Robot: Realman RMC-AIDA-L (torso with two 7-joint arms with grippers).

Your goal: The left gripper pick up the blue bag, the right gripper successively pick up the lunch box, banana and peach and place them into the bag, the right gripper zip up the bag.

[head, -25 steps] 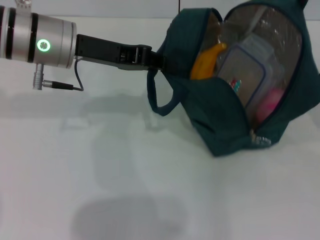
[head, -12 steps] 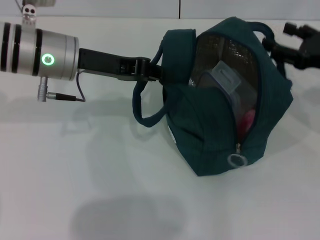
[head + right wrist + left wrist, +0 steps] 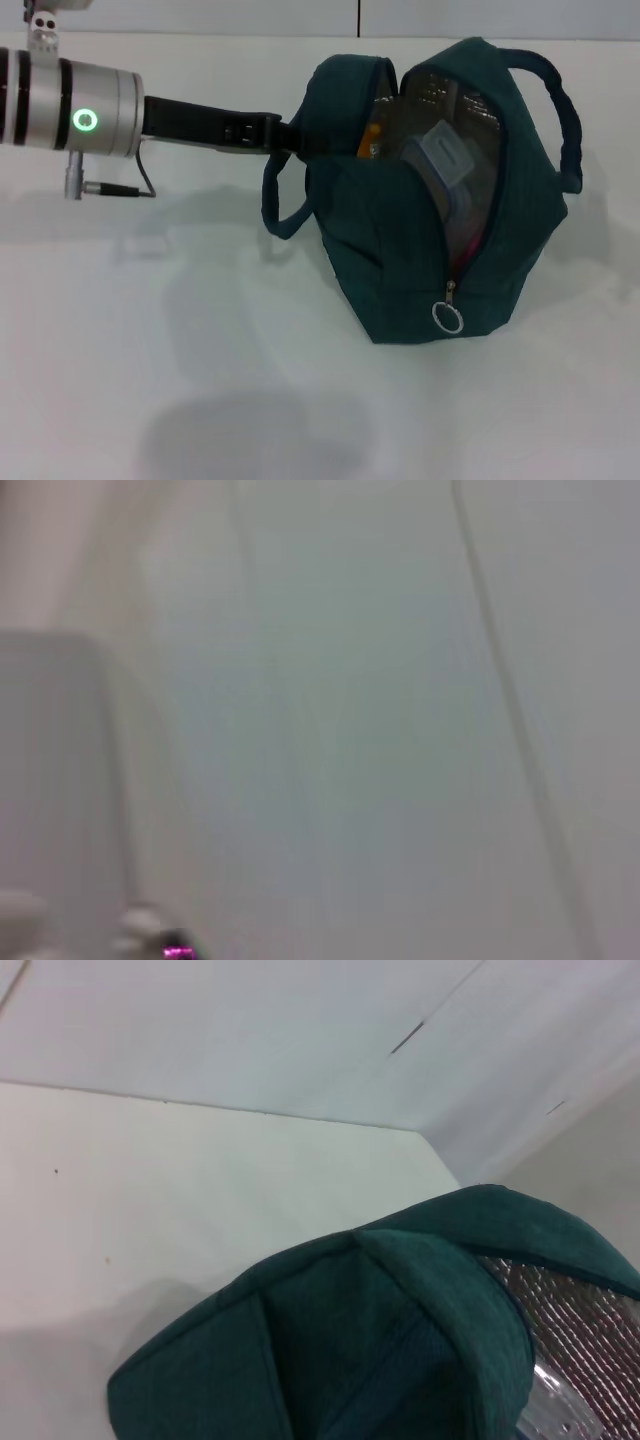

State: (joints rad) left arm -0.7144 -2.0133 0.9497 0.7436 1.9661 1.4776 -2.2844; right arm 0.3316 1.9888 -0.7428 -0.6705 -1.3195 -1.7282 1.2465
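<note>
The blue bag (image 3: pixel 410 250) stands on the white table, its top tilted toward me and its zipper open. My left gripper (image 3: pixel 290 137) reaches in from the left and is shut on the bag's upper left edge, by a loop handle (image 3: pixel 275 205). Inside the silver lining I see the lunch box (image 3: pixel 440 160), a sliver of the banana (image 3: pixel 372 140) and a bit of the pink peach (image 3: pixel 470 245). The zipper's metal ring pull (image 3: pixel 447 317) hangs at the front bottom end. The left wrist view shows the bag's teal fabric (image 3: pixel 380 1340) close up. My right gripper is out of view.
The bag's second handle (image 3: pixel 560 110) arches over its right side. The white table (image 3: pixel 200 380) spreads in front and to the left of the bag. A wall runs behind the table. The right wrist view shows only a pale blurred surface.
The bag has swung left and its opening has narrowed, hiding most of the banana and peach. The right gripper, at the bag's right handle half a second ago, has left the view.
</note>
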